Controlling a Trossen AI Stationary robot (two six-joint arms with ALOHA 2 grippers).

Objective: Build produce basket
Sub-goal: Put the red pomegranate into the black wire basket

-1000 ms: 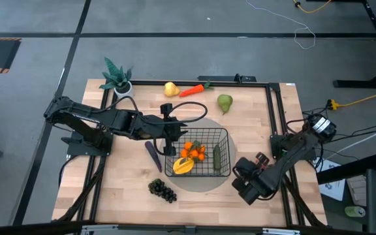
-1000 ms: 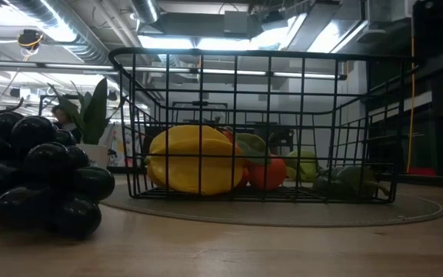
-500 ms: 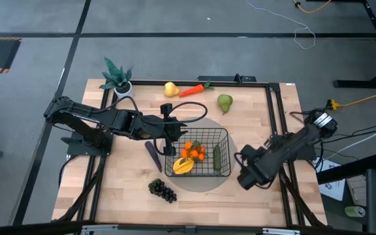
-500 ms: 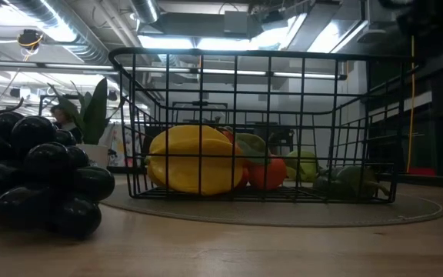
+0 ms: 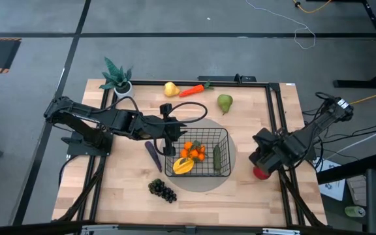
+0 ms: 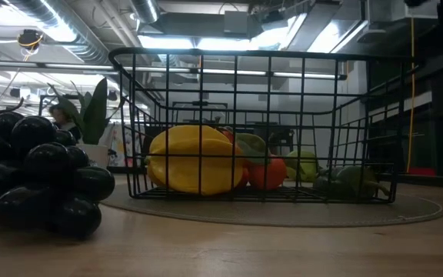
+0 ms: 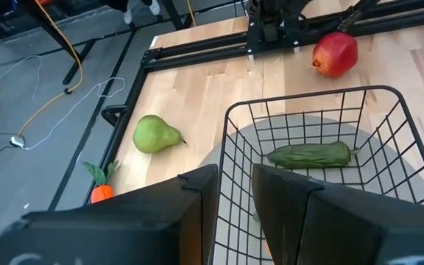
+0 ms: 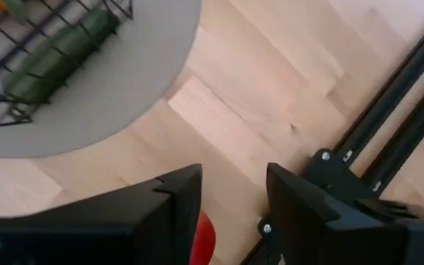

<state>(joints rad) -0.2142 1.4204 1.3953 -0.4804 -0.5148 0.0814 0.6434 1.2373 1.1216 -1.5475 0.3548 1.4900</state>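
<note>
Here the left arm is stretched across the wooden worktop (image 5: 253, 189) from the left edge, and its tool (image 5: 169, 145) is held well above the left side of the black wire basket (image 5: 226, 134). In the left wrist view its two fingers (image 7: 190, 213) are seen either side of the basket's rim wire, a narrow gap between them; the wire is below them and not pinched. The right arm is folded at the worktop's right edge, well apart from the basket, with its tool (image 5: 264, 156) pointed down just above a red pomegranate (image 5: 260, 173). The right fingers (image 8: 164, 210) are set apart, with only a sliver of the pomegranate showing between them and nothing held.

The basket is placed on a round grey mat (image 5: 204, 183). Inside it a yellow star fruit (image 5: 183, 166) is lying at the near left corner, oranges (image 5: 194, 151) just behind it, and a green cucumber (image 5: 217, 156) along the right wall.

Outside the basket, a purple eggplant (image 5: 153, 156) is found just to its left, dark grapes (image 5: 163, 190) near its front left corner, and a green pear (image 5: 224, 103) beyond its far side. A yellow pear (image 5: 170, 89) and a carrot (image 5: 192, 90) are lying farther back, with a potted plant (image 5: 117, 77) at the far left corner. The worktop is framed by black rails, and a grey floor with loose cables is seen around it.
</note>
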